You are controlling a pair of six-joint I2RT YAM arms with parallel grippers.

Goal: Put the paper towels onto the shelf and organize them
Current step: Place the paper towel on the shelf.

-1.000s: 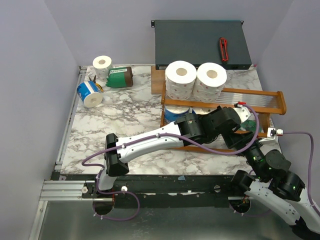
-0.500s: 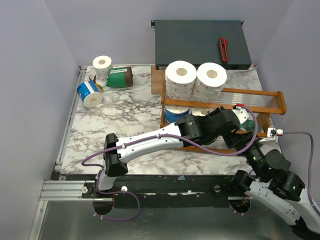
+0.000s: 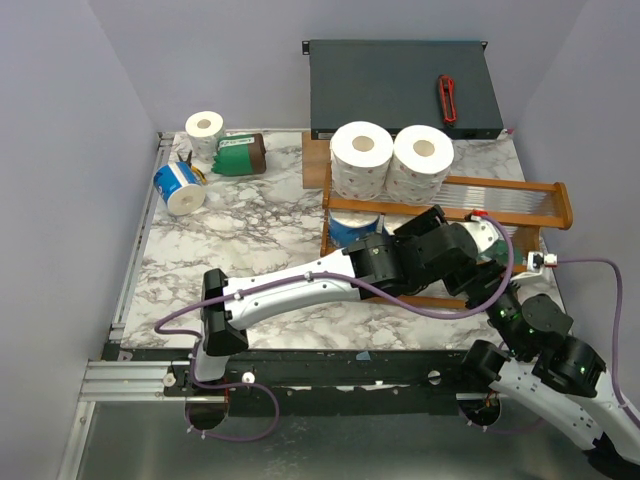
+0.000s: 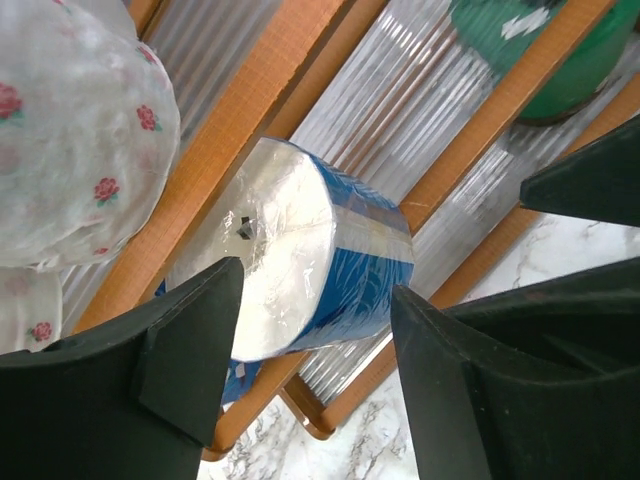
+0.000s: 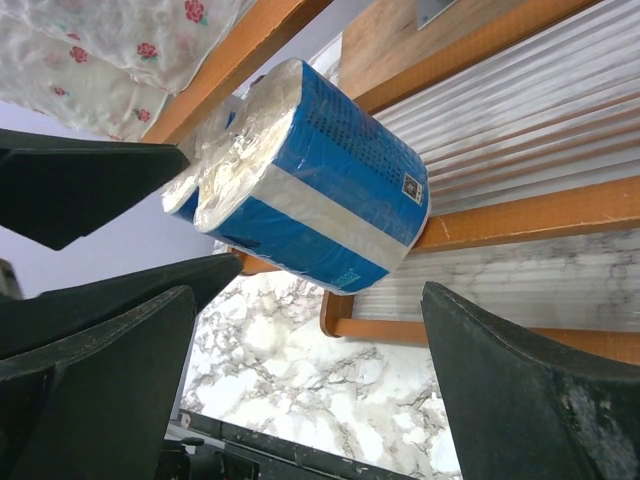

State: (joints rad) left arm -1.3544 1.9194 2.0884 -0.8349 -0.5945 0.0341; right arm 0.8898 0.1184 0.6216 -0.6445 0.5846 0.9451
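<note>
Two pincers are mine, and both stand spread wide with nothing pinched: my left pincer (image 4: 315,285) and my right pincer (image 5: 308,292) each look at the same blue-wrapped cylindrical paper-towel roll (image 4: 310,260). That roll lies on its side on a lower tier of the long orange-brown wooden rack with clear ribbed plastic shelves (image 3: 520,186), and it touches one of the slanting wooden rails. From my left wrist its white, film-covered end face turns toward me and its long axis runs away and to the right. The line between my fingers therefore runs nearly along its length, and the roll sits just beyond the tips, centred in the gap. From my right wrist the same roll hangs above the gap and about midway between the tips, its axis lying nearly along my finger line. I judge the left pincer the nearer, but not squared; it would need to turn across the roll and go forward before closing. A green-wrapped roll (image 4: 540,50) stands further along the same tier, apart from the blue one. Two white flower-printed rolls (image 3: 390,155) sit upright and touching on the top tier. Three more rolls wait at the far left of the marble-patterned table (image 3: 260,225), well apart from both arms.
</note>
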